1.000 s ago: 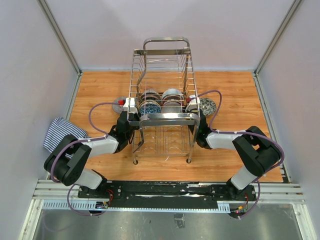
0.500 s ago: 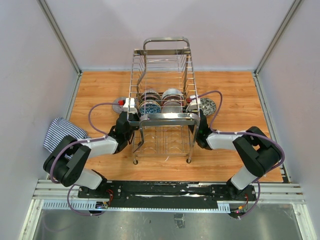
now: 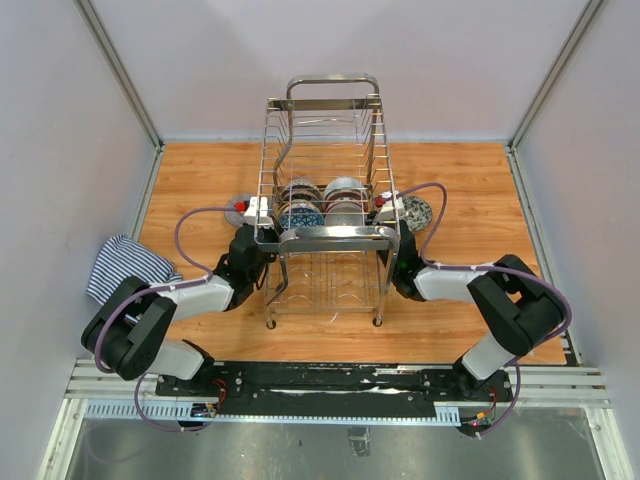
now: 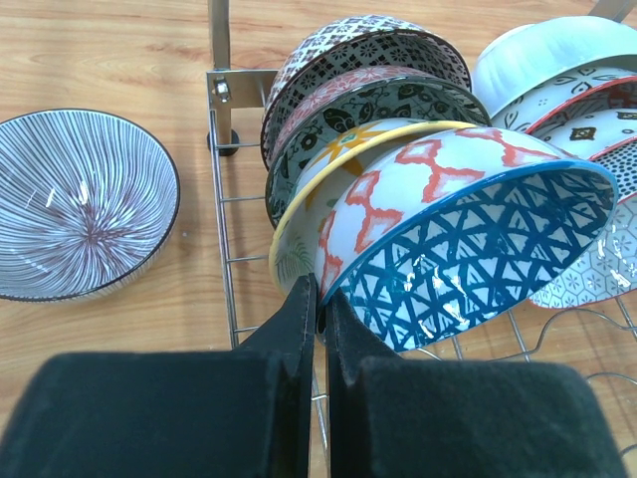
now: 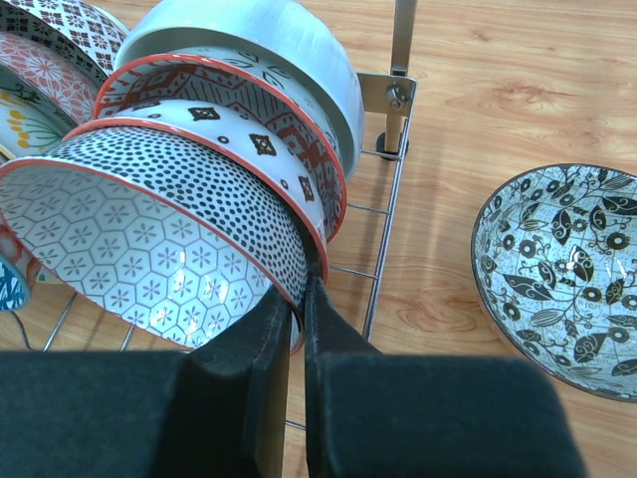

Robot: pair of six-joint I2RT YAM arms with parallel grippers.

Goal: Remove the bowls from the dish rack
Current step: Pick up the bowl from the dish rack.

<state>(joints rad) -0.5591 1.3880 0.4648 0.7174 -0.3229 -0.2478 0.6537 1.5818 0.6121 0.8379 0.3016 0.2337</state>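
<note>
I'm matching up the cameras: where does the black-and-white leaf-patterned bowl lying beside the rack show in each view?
Top external: the leaf-patterned bowl lies on the table, just right of the dish rack.
Left wrist: not in it.
Right wrist: the leaf-patterned bowl is at the right edge, partly cut off.
Shared landmark: the dish rack, seen in all three views.

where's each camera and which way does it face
Top external: above and behind the bases, looking down on the dish rack; left arm and right arm show.
Left wrist: on the left wrist, facing along the left tool, shut on the blue lattice bowl.
Right wrist: on the right wrist, facing along the right tool, shut on the dotted bowl.
Both wrist views share the plain pale bowl.
</note>
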